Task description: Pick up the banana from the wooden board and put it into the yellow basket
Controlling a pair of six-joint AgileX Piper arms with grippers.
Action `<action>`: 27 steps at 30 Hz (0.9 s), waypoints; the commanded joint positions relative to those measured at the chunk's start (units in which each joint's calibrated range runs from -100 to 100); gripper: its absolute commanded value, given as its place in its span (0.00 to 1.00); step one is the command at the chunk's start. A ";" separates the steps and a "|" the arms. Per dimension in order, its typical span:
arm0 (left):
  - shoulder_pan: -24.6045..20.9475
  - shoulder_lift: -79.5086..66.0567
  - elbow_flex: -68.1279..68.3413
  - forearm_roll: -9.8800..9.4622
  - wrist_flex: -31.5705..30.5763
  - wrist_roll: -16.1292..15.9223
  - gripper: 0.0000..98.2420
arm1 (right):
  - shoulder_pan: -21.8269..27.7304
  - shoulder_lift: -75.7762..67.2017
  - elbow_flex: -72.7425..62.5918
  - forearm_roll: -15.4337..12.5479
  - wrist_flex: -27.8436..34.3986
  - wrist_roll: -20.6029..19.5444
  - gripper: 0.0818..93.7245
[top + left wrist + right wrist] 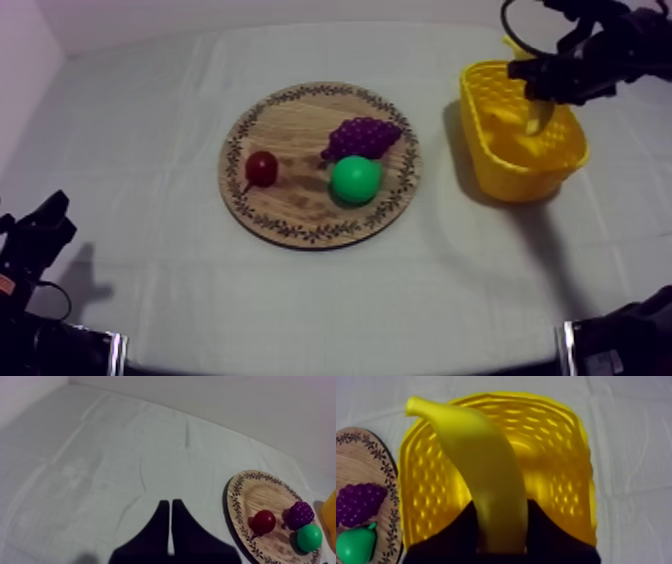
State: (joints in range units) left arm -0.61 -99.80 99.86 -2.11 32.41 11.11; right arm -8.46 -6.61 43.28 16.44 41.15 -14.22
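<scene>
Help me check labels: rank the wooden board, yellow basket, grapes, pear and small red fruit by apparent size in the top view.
Largest first: wooden board; yellow basket; grapes and pear look alike; small red fruit.

Left gripper (170,504) closed, empty, over cloth (125,461). Board (260,493) well off to its side, carrying small red fruit (263,521), grapes (300,513), pear (309,537).

A robotics lab or test bench, by the look of it: the table (300,330) is draped in a plain grey-white cloth and stands against a bare pale wall (240,406), with a black left arm (35,245) and right arm (620,45) at its sides. The goods are staged props (a plastic banana (486,476), grapes (362,135), a small red fruit (262,167)) with a patterned wooden board (290,120) and a yellow basket (478,140)
</scene>
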 commanded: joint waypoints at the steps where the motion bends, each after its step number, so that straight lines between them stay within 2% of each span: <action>1: 0.00 -0.03 0.03 -0.02 0.00 0.00 0.00 | 0.17 1.60 0.08 0.24 -0.70 -0.12 0.21; 12: 0.00 -0.03 0.03 -0.02 0.00 0.00 0.00 | 1.36 6.83 0.53 2.11 -3.72 -1.45 0.21; 27: 0.00 -0.03 0.03 -0.02 0.00 0.00 0.00 | 0.64 11.44 1.05 4.56 -5.25 -4.02 0.21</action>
State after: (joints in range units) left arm -0.61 -99.80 99.86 -2.11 32.41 11.11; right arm -7.73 4.68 44.27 20.82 35.87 -17.91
